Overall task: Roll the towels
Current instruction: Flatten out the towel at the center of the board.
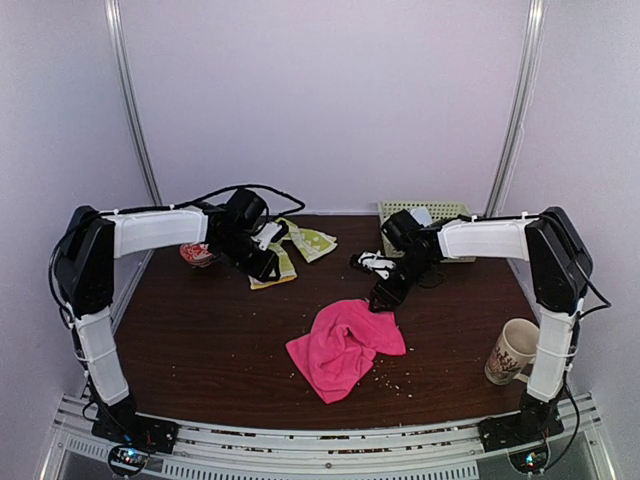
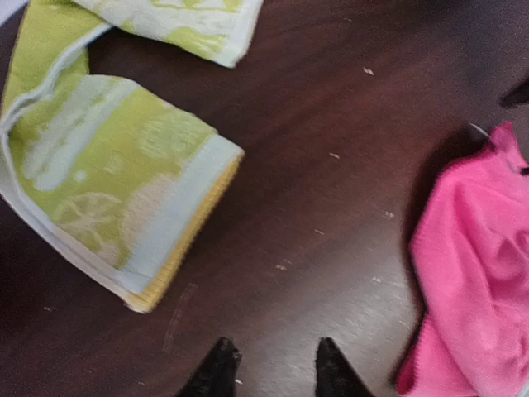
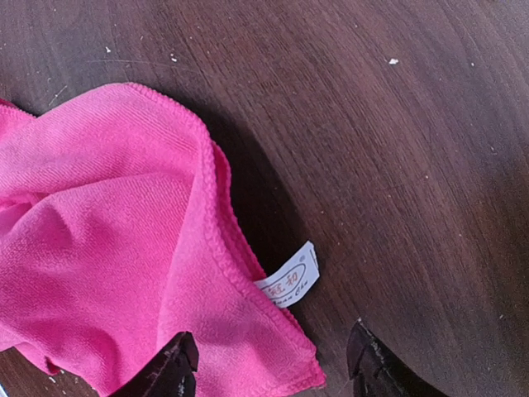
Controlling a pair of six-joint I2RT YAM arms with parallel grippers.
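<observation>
— Rolling the pink towel (image 1: 345, 345) from that heap won't work, will it? It lies crumpled in the middle of the tabletop (image 1: 200, 340).

— No, I'd say it has to be spread flat first. The right end effector (image 3: 273, 351) is well placed for that. Its fingers are parted, gripping nothing, and they straddle the hemmed corner by the white label (image 3: 289, 281).

— So pinch there?

— Pinch the hem itself, both layers if the corner is doubled, low enough to catch cloth without scraping the wood. Then pull away from the heap slowly, so the cloth slides out rather than bunching.

— And the left end effector (image 2: 269, 356)?

— Also released and empty, over bare wood between the two towels. It could take the pink towel's left side and draw the opposite way, which would hold the sheet taut.

— The green towel (image 2: 107, 174)?

— At the back left, bent over on itself and apart from the pink one. Leave it for later. It looks to need straightening too.

— Main risk?

— Probably soft cloth slipping from a shallow grip, so take a deep bite.
</observation>
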